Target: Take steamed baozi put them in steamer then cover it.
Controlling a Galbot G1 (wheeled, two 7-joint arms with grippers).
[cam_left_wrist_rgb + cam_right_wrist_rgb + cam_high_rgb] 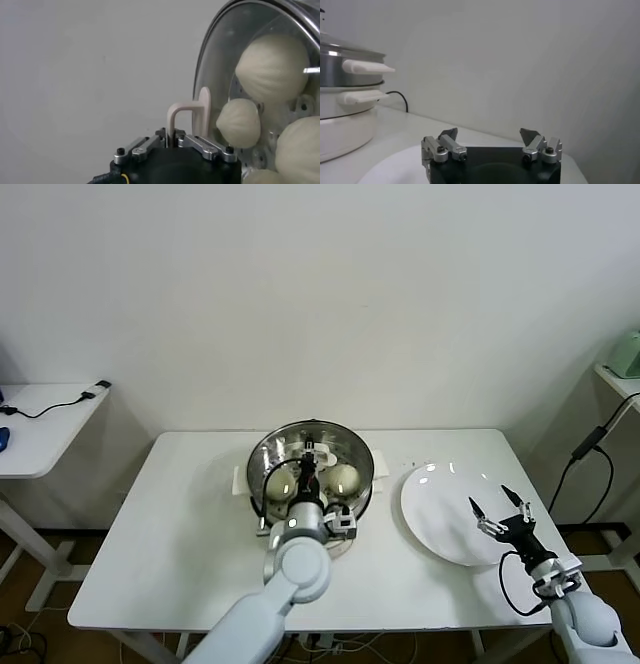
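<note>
**Lid on, buns inside**

The cover (312, 452) sits on the steamer (362, 474) at table centre. The left gripper (173, 141) pinches its handle, hiding it overhead; only the left wrist view shows four baozi (272, 67) under glass. The right gripper (499, 505) hangs spread, empty, over the white plate (440, 514).
</note>
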